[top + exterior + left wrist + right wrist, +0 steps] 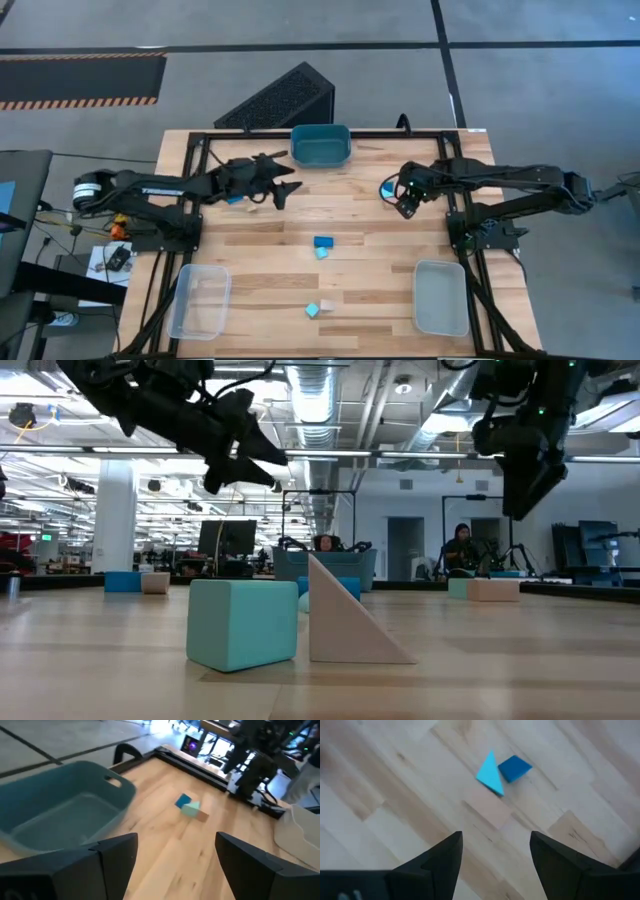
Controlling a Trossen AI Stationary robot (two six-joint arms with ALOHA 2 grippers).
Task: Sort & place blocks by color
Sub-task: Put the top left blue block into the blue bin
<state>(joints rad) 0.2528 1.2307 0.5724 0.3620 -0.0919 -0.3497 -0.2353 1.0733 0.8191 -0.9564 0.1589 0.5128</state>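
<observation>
Above the table we see the left gripper (287,187), fingers apart, beside the teal bin (320,146); the right gripper (405,205), fingers apart and empty, hovers near blocks (501,771), others (322,246) lying mid-table.

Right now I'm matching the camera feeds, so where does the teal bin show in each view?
High view: teal bin at the table's far edge, in the middle.
Low view: far back, partly behind the tan wedge.
Left wrist view: fills the picture's left side.
Right wrist view: not in it.
Shared landmark: the blue block near the right arm.
</observation>
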